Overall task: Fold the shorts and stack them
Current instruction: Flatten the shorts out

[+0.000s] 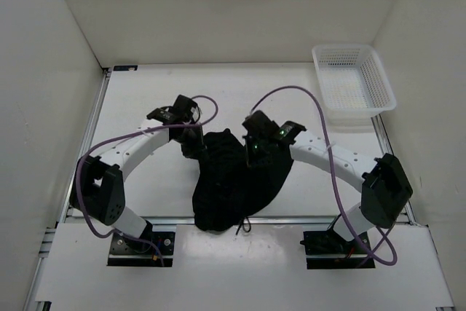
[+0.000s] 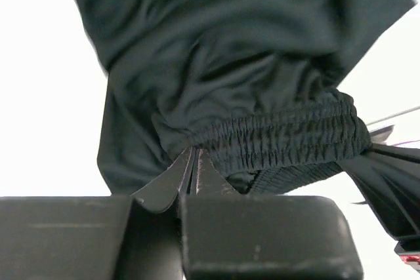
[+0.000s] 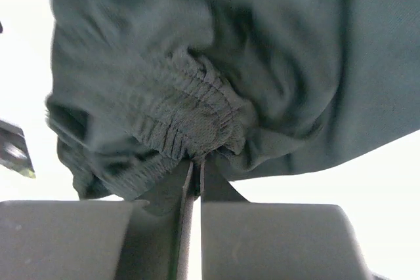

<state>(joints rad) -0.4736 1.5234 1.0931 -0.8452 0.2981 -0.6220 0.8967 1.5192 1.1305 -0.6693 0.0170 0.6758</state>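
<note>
Left gripper (image 1: 194,145) and right gripper (image 1: 254,152) each pinch the shorts (image 1: 233,183) tight at the waistband, fabric bunched between them.

A white plastic mesh basket (image 1: 349,85) sat well beyond the right gripper (image 1: 255,154) and out to its right, in the far corner of the white table (image 1: 145,100) (its long side ran close along the wall there). Plain white walls (image 1: 240,5) closed the table in beyond both grippers and on either side of them. A metal rail (image 1: 97,118) edged the table well to the left of the left gripper (image 1: 195,148). Nearer than both grippers lay a white board (image 1: 240,267).
</note>
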